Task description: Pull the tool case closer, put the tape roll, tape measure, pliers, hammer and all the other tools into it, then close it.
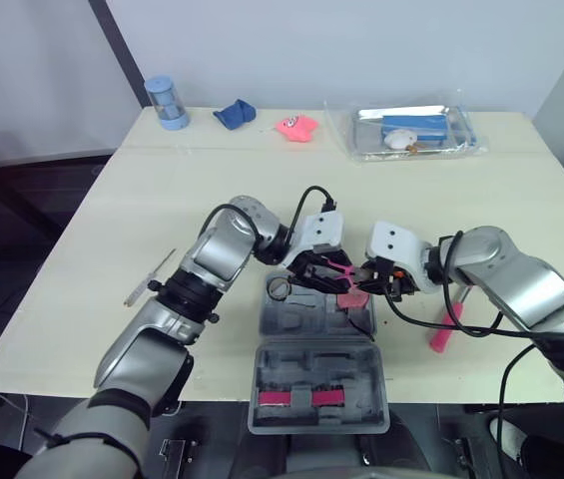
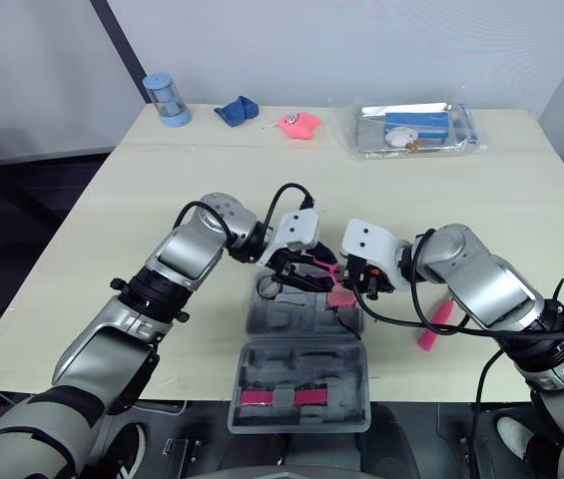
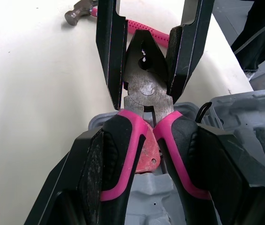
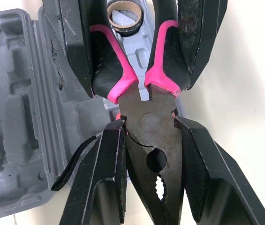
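Observation:
The pliers (image 1: 340, 267), black with pink grips, hang over the far edge of the open grey tool case (image 1: 301, 321). My left gripper (image 3: 144, 140) is opening around the handles, and my right gripper (image 4: 148, 124) is shut on the steel head from the other end. A tape roll (image 4: 125, 16) sits in the case's far left corner, with a red tool (image 3: 146, 152) in the tray under the pliers. The hammer (image 1: 446, 329), with a pink handle, lies on the table right of the case. The case lid (image 1: 318, 384) lies flat toward me.
A slim metal tool (image 1: 150, 277) lies on the table to the left. Along the far edge stand a blue canister (image 1: 167, 102), a blue cloth (image 1: 234, 114), a pink item (image 1: 297, 126) and a clear bag over a tray (image 1: 413, 130).

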You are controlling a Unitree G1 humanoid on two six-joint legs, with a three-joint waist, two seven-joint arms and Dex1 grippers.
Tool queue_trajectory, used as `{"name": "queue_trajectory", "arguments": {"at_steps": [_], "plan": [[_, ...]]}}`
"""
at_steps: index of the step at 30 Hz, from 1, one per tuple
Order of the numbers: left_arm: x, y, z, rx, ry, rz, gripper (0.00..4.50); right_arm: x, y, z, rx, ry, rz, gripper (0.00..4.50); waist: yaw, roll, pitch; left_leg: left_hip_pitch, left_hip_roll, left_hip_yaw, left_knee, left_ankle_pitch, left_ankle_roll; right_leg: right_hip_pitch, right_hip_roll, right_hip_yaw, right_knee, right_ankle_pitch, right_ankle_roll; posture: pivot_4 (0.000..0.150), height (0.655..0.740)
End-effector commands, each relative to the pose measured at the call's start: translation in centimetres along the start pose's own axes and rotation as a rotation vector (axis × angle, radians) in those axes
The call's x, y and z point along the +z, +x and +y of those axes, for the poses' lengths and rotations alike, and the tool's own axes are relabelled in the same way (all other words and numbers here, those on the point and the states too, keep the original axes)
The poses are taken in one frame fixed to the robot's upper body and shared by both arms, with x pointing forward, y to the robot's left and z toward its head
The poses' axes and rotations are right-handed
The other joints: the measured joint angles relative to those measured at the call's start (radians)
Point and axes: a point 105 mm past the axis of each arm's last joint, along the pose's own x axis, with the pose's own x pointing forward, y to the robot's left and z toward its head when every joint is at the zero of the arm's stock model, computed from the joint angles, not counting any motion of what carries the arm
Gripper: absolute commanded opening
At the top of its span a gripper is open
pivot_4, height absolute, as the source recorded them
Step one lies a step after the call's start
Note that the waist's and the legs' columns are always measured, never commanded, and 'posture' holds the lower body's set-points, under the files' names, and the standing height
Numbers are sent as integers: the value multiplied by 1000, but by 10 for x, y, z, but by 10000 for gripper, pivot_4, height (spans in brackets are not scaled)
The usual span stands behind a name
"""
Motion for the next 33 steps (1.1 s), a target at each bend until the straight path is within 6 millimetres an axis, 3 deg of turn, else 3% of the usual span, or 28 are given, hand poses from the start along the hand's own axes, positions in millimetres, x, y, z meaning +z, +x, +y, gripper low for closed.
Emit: {"name": "queue_trajectory", "arguments": {"at_steps": [1, 4, 9, 13, 17, 24, 29, 33], "plan": [[9, -15, 7, 49, 12, -69, 34930, 8, -5, -2, -26, -54, -15, 10159, 0, 0, 0, 0, 0, 0, 0, 0, 0, 0, 0, 0, 0, 0, 0, 1500, 7400], [8, -25, 6, 62, -6, -107, 43967, 7, -6, -1, -25, -55, -14, 10159, -2, 0, 0, 0, 0, 0, 0, 0, 0, 0, 0, 0, 0, 0, 0, 1500, 7400], [-5, -52, -5, 81, -45, -152, 43967, 6, -5, 2, -12, -60, -2, 10159, -12, 0, 0, 0, 0, 0, 0, 0, 0, -1, 0, 0, 1, 0, 0, 1500, 7400], [-21, -87, -31, 101, -66, -226, 43967, 6, -6, 5, 3, -83, 32, 10159, -27, 1, 0, 0, 0, 0, 0, 0, 0, -2, 0, 1, 2, 0, 0, 1500, 7400], [-21, -107, -62, 138, -63, -343, 43967, 9, -6, 9, 32, -125, 57, 10159, -23, 1, 1, 0, 0, 0, 0, -2, 3, -3, 0, 1, 3, 0, 0, 1500, 7400], [-33, -130, -86, 269, -70, -340, 43967, 16, 4, 20, 77, -186, 92, 10159, -13, 1, 1, 0, 0, 0, 0, -2, 4, -3, -1, 1, 4, 0, 0, 1500, 7400], [-51, -152, -116, 263, -122, -264, 43967, 23, 14, 24, 99, -224, 120, 10159, -25, 3, 2, 0, 1, 1, -1, -2, 4, -4, -1, 1, 5, 0, 0, 1500, 7400], [-59, -166, -124, 294, -142, -228, 43967, 24, 18, 24, 104, -239, 148, 10159, -18, 3, 2, 0, 1, 1, -1, -2, 4, -5, -1, 1, 6, 0, -1, 1500, 7400]]}}
